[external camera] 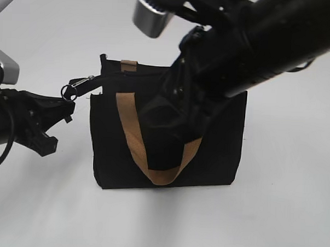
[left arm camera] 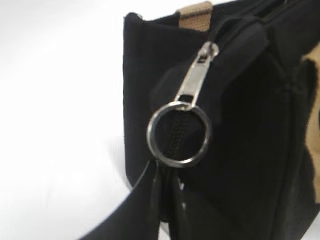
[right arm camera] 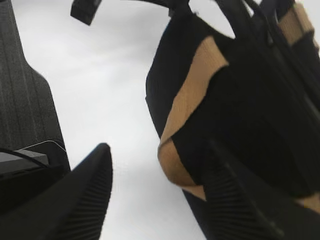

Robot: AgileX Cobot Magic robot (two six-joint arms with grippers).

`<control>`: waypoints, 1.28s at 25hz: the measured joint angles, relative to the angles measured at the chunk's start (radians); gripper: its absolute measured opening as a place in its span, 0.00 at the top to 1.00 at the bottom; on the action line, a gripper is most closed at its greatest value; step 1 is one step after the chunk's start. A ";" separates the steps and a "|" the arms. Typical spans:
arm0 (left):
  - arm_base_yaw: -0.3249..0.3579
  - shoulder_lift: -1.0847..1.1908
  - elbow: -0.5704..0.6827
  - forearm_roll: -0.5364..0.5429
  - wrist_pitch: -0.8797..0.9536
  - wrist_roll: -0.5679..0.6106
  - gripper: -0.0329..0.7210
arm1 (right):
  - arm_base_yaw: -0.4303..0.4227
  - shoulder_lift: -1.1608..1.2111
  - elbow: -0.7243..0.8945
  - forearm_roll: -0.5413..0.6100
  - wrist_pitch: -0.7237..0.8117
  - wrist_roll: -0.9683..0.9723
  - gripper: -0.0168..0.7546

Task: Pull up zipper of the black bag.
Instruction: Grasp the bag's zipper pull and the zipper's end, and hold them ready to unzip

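Although viewed close at fabric and metal, cannot read any brand or writing; blurred at that range. Records black bag (external camera: pixel 219 142) upright on white bench (external camera: pixel 281 216), near middle of exterior view, with tan handle (external camera: pixel 126 122) looping down front panel. Places zipper (left arm camera: pixel 196 72) at top left corner of bag, silvery pull slanting out and down to steel ring (left arm camera: pixel 205 135). Notes left tool (left arm camera: pixel 167 200) just below ring, fingers pressed close together, tips meeting its lower rim, apparently pinching zipper there; contact itself dark and hard to make out. Notes right tool (right arm camera: pixel 160 195) spread wide before bag front, gripping nothing; cannot tell whether far finger touches fabric. Loses upper right of bag and most of zip line behind right arm (external camera: pixel 278 35). Loses lower bag edge in right wrist view, cut off by frame. Leaves open white bench left, right and in front of bag.
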 joint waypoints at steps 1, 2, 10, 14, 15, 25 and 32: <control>0.000 -0.015 0.000 0.000 0.019 0.007 0.95 | 0.011 0.024 -0.030 0.000 0.000 -0.011 0.43; 0.000 -0.027 0.000 -0.001 0.026 0.011 0.95 | 0.019 0.053 -0.055 0.001 -0.001 -0.015 0.45; 0.000 -0.142 0.001 -0.002 0.040 0.017 0.95 | 0.047 0.224 -0.213 0.060 -0.005 -0.022 0.51; 0.000 -0.192 0.001 0.001 0.041 0.017 0.95 | 0.047 0.270 -0.235 0.129 -0.069 -0.022 0.51; 0.000 -0.205 0.001 0.003 0.041 0.017 0.95 | 0.047 0.279 -0.235 0.137 -0.081 -0.022 0.51; -0.005 -0.298 0.001 0.014 -0.001 -0.002 0.95 | 0.050 0.319 -0.235 0.175 -0.148 -0.023 0.53; -0.005 -0.300 0.001 0.013 -0.052 -0.026 0.95 | 0.050 0.319 -0.235 0.181 -0.178 -0.023 0.57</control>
